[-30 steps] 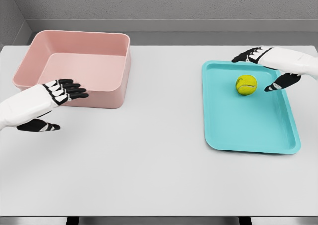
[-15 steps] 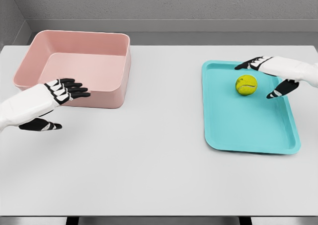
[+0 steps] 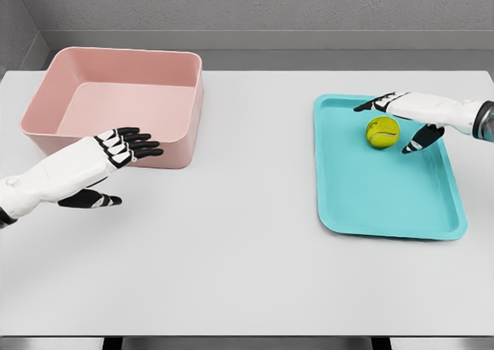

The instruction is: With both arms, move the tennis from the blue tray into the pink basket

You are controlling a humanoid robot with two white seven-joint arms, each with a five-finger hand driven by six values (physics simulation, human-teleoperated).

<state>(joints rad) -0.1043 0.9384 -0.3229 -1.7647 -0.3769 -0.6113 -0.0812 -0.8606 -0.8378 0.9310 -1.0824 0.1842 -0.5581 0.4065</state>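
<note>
Right robot hand (image 3: pixel 401 122) released, fingers straddling tennis ball (image 3: pixel 382 132) for grasp; left robot hand (image 3: pixel 116 157) released beside pink basket (image 3: pixel 123 103).

Both forearms cut off by the frame's side edges; pink basket (image 3: pixel 116 103) front wall partly behind the left hand (image 3: pixel 108 161).

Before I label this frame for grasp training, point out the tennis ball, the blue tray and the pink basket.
tennis ball (image 3: pixel 383 132), head view, middle of its yellow face.
blue tray (image 3: pixel 386 203), head view, bare floor.
pink basket (image 3: pixel 123 107), head view, inside floor.
</note>
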